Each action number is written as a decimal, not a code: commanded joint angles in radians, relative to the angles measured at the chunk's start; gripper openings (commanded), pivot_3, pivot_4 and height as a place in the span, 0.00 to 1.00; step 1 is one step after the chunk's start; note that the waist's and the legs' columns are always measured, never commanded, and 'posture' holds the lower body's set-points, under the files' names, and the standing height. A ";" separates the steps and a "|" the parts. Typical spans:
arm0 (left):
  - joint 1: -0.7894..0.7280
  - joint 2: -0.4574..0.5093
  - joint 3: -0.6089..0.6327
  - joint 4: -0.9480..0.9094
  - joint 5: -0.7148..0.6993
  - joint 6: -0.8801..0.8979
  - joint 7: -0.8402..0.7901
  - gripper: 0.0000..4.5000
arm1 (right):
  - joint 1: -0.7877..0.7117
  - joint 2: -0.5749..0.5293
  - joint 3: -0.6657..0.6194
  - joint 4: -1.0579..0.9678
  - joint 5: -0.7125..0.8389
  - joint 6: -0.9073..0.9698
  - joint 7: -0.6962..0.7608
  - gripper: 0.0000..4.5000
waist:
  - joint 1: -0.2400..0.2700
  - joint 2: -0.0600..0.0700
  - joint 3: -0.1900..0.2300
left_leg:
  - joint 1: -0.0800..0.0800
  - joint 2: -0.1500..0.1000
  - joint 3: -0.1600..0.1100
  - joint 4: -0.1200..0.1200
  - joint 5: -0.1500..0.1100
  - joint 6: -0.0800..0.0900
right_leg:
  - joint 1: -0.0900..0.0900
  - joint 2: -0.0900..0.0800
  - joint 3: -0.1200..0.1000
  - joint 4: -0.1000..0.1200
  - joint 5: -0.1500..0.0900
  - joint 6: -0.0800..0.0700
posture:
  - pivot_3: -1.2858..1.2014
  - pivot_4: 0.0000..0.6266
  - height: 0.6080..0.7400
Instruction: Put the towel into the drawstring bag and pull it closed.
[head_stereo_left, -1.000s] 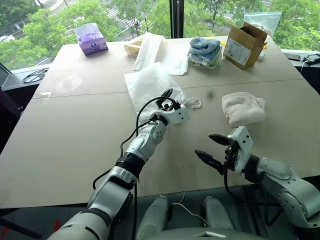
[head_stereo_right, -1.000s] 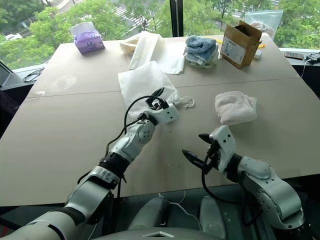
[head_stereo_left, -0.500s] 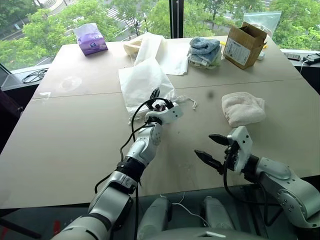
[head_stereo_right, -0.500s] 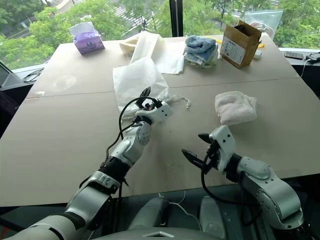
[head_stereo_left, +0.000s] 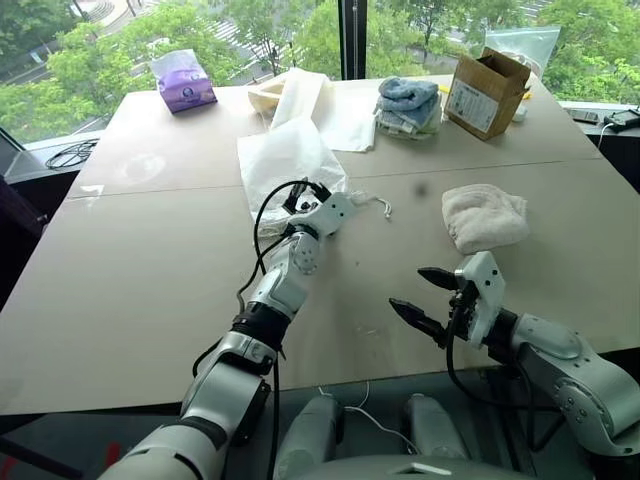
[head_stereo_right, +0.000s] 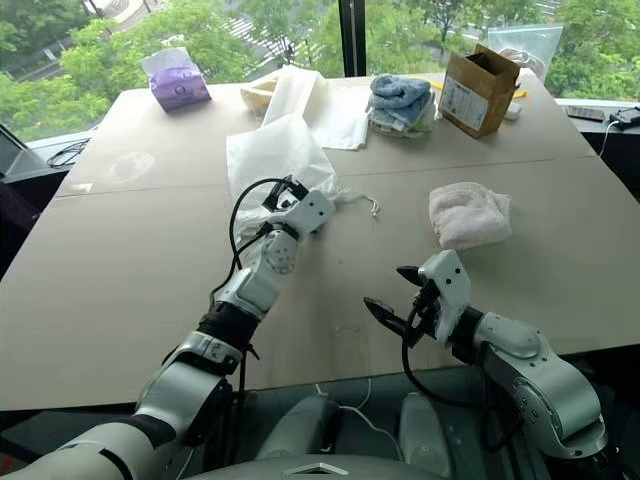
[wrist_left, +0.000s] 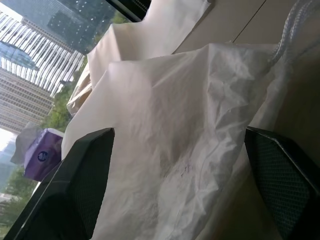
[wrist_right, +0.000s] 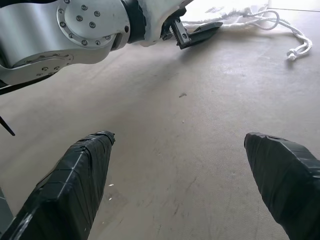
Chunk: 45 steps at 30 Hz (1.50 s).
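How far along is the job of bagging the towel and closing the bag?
Nothing looks done: the cream-white terry towel lies on the table, outside the thin white drawstring bag. In hand: the open left claw is at the bag's mouth. Left: bagging and pulling the cords.

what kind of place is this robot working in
Probably an upper-floor office or lab: a big plain table stands against tall windows overlooking treetops, and the left wrist view shows high-rise buildings outside. A cardboard box and cables suggest a test setup.
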 joint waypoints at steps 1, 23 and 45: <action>-0.021 0.037 0.024 0.094 -0.024 0.030 -0.037 0.93 | -0.013 0.006 -0.007 -0.021 0.002 -0.021 0.000 1.00 | 0.001 0.000 0.000 | 0.001 0.000 0.000 0.000 0.000 0.000 | 0.001 0.000 0.000 0.000 0.000 0.000 | 0.52 0.24 1.00; -0.075 0.096 -0.063 0.150 0.044 -0.066 0.092 0.01 | -0.032 -0.002 -0.023 0.000 -0.006 -0.026 0.011 1.00 | -0.010 0.000 -0.002 | 0.014 0.000 -0.001 -0.002 -0.001 0.001 | 0.014 0.000 -0.001 -0.002 -0.001 0.001 | 0.52 0.24 1.00; -0.148 0.401 -0.213 -0.187 0.521 -0.357 0.182 0.01 | -0.104 -0.008 -0.011 0.074 -0.019 -0.044 0.045 1.00 | 0.000 -0.007 0.008 | -0.006 -0.001 -0.001 -0.004 0.002 -0.003 | -0.005 0.000 -0.001 -0.004 0.000 0.000 | 0.52 0.24 1.00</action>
